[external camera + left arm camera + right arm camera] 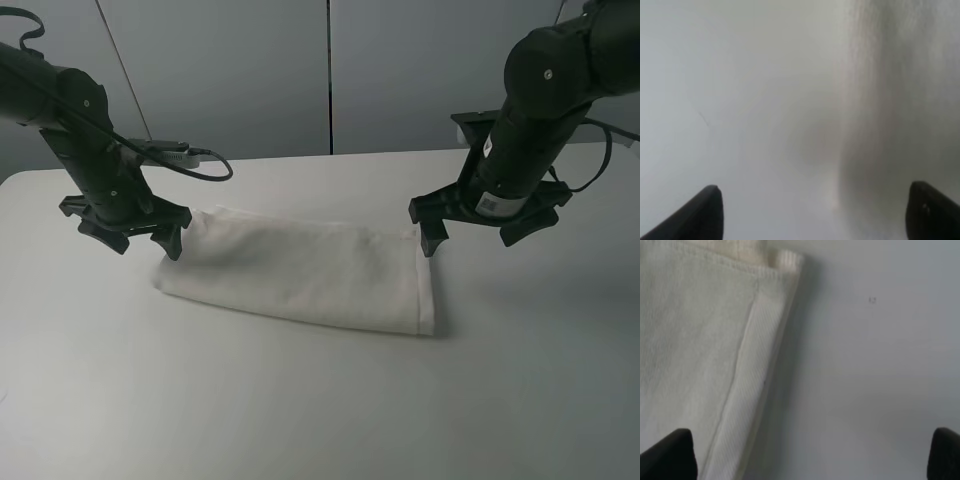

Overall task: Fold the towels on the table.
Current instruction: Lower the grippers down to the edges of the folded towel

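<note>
The white towel [300,270] lies on the table [320,400] folded into a long strip, its ends to left and right. My left gripper [135,240] is open and empty, low over the towel's left end. In the left wrist view the gripper [817,220] straddles the towel's edge [900,100] and bare table [715,75]. My right gripper [472,240] is open and empty at the towel's far right corner. In the right wrist view the gripper [807,460] frames the towel's hemmed, striped end [700,340] and bare table [880,365].
Grey wall panels [330,70] stand behind the table's far edge. A cable [195,165] loops off the left arm above the table.
</note>
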You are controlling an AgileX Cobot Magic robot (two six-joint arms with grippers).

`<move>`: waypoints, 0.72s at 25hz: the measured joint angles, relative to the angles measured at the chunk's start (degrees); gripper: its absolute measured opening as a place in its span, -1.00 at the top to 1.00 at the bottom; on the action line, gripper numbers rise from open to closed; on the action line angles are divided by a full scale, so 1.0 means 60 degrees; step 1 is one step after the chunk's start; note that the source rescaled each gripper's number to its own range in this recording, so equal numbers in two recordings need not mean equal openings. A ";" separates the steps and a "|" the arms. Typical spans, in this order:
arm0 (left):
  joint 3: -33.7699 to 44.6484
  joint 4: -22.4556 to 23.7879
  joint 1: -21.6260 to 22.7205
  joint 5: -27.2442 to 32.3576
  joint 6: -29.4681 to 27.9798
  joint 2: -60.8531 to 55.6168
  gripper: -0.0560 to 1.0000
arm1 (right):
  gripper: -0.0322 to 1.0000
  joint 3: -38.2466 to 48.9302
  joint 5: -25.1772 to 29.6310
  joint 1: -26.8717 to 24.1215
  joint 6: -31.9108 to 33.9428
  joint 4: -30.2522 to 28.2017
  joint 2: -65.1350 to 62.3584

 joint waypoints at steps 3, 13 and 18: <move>-0.0201 0.0000 0.0000 -0.0080 0.0077 0.0407 -0.93 | -1.00 0.0000 0.0006 0.0000 -0.0052 0.0037 0.0106; -0.0519 0.0003 0.0000 -0.0530 0.0256 0.0650 -0.93 | -1.00 0.0000 -0.0259 -0.0016 -0.0263 0.0037 0.0185; -0.0519 0.0394 0.0048 -0.0530 0.0255 0.0650 -0.93 | -1.00 0.0000 -0.0463 -0.0016 -0.0263 0.0037 0.0185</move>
